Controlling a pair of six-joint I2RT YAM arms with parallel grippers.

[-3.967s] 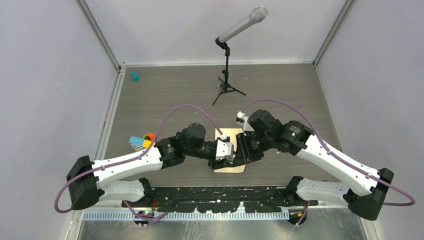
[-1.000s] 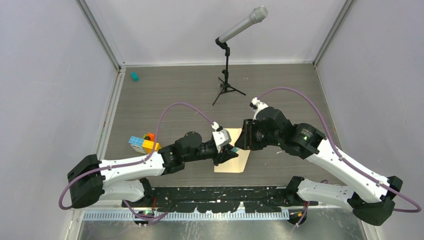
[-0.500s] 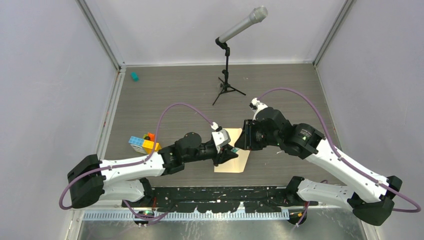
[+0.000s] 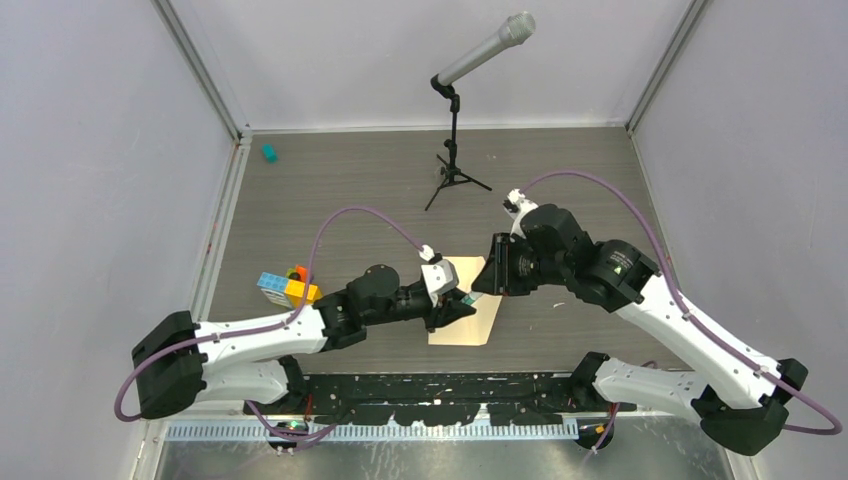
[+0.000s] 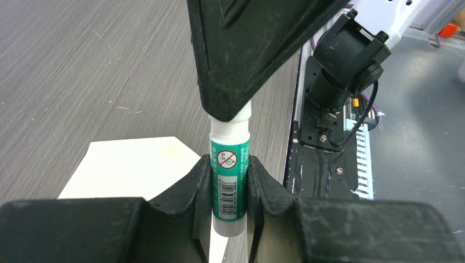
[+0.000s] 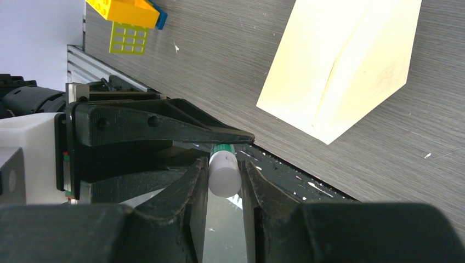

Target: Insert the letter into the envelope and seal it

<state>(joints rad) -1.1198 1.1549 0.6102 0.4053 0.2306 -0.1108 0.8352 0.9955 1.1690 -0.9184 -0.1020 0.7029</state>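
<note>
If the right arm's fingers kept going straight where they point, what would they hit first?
Likely the left arm's fingers, clamped on the same glue stick the right fingers hold, nearly tip to tip; depth is unclear.

1. Envelope [image 4: 468, 331] lies flat on the table [image 4: 350, 200], front centre.
2. Glue stick [image 4: 468, 299] sits above the envelope, between left gripper [image 4: 456, 306] and right gripper [image 4: 489, 287].
3. Microphone stand [image 4: 455, 150] behind; blocks [image 4: 283, 286] to the left.

Above the envelope [image 4: 470, 328], the left gripper [image 4: 462, 300] and right gripper [image 4: 482, 285] clamped one glue stick [image 5: 230, 181], blocking the way down. A microphone stand [image 4: 453, 170] stood at twelve o'clock and toy blocks [image 4: 285, 286] at nine. The table [image 4: 590, 190] lay open at three.
</note>
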